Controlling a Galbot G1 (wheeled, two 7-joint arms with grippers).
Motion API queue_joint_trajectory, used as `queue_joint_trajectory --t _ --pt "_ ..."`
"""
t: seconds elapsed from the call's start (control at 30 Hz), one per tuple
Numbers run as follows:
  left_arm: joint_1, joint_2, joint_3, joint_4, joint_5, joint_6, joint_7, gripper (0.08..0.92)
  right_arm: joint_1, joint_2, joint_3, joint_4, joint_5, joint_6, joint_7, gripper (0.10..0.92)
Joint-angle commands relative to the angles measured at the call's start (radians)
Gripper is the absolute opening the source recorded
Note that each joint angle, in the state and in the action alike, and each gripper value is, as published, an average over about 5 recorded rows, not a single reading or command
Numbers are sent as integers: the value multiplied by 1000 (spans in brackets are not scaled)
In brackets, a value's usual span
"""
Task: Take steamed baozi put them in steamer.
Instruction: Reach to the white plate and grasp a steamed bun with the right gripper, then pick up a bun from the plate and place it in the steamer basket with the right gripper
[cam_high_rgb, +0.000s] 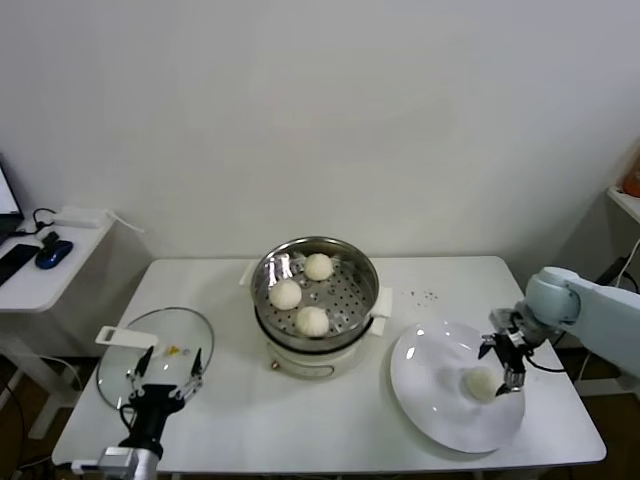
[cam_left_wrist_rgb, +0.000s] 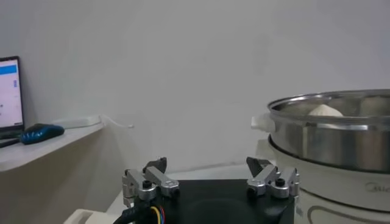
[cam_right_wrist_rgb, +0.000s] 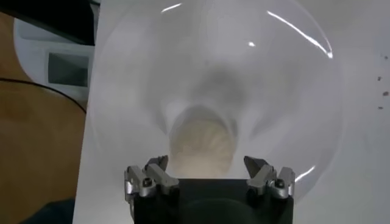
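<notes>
The white bench (cam_high_rgb: 330, 420) carries the steamer (cam_high_rgb: 316, 290) at its middle, three baozi (cam_high_rgb: 286, 294) inside the steel basket. To its right lies a white plate (cam_high_rgb: 430, 390) with the fourth baozi (cam_high_rgb: 482, 383). The right gripper (cam_high_rgb: 508, 366) reaches in from the right and points down over that bun, jaws wide open astride it. The left gripper (cam_high_rgb: 170, 369) idles near the glass lid (cam_high_rgb: 150, 350), jaws open.
</notes>
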Motion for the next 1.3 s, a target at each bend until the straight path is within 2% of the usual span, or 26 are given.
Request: queue_joint_trajectory --t 0.03,0.73,1.0,1.3 --pt "-2 1 1 6 -1 0 2 823 -58 6 34 -10 -15 -6 7 823" --pt "-6 -1 4 8 -24 10 -2 823 -95 30 72 -37 -30 -4 19 817" --pt "-10 -1 3 9 -22 12 -3 823 -93 30 73 -35 -28 -4 19 711" --pt "-12 -1 3 13 -23 10 -3 823 -8 13 35 -12 20 -9 16 696"
